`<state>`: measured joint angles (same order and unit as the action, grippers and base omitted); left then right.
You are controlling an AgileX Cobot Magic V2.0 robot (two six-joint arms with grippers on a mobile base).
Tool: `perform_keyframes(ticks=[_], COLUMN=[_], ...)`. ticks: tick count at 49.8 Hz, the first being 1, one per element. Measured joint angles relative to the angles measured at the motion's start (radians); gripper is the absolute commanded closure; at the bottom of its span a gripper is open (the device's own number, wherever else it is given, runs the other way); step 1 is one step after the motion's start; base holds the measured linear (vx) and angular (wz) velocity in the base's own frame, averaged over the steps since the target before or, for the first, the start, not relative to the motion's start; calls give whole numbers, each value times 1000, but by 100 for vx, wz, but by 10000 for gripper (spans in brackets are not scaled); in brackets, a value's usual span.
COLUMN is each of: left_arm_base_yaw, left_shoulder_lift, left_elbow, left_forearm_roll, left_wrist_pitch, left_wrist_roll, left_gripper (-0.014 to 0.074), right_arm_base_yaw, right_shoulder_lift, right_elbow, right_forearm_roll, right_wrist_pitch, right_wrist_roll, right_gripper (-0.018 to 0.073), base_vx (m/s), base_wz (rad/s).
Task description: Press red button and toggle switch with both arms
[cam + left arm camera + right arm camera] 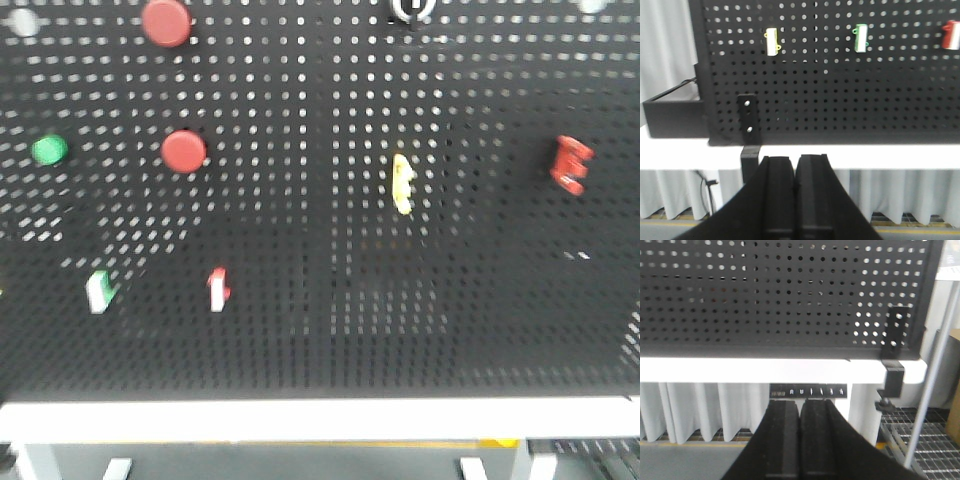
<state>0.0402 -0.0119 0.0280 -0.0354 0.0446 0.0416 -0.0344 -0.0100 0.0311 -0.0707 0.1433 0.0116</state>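
Hanging low, nothing pressed yet.
Left claw [796,162] and right claw [800,405] both pressed together; next they gotta lift to the red button [166,22] and toggle switch [412,8].

The black two-fingered left gripper [796,165] fills the bottom middle of its wrist view. Its flat matte fingers [777,195] are pressed side by side with only a thin seam between them, and they hold nothing. It is aimed toward the front edge of the white tabletop [880,156], near that edge's left corner, and stops short of it. The black two-fingered right gripper [800,407] is posed alike, with its fingers [782,440] together and empty, facing the front edge near the right corner.
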Motion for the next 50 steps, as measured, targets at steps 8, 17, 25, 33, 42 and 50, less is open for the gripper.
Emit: perform_keyframes(ticks=[8,17,25,33,42,50], left_arm_base_yaw=[0,0,0,0,0,0], left_shoulder_lift=[0,0,0,0,0,0], left_elbow=[0,0,0,0,0,0], left_forearm_roll=[0,0,0,0,0,0], left_wrist_pitch=[0,0,0,0,0,0], left_wrist_roll=[0,0,0,0,0,0], left_gripper=[595,595,595,595,595,595], right_arm_base_yaw=[0,0,0,0,0,0], right_shoulder_lift=[0,0,0,0,0,0], right_elbow=[0,0,0,0,0,0], right_forearm_roll=[0,0,0,0,0,0], right_wrist_pitch=[0,0,0,0,0,0], right_wrist_roll=[0,0,0,0,0,0], right_gripper=[559,559,559,559,559,559], base_vx=[25,15,9,5,1,0], base_wz=[-1,0,0,0,0,0])
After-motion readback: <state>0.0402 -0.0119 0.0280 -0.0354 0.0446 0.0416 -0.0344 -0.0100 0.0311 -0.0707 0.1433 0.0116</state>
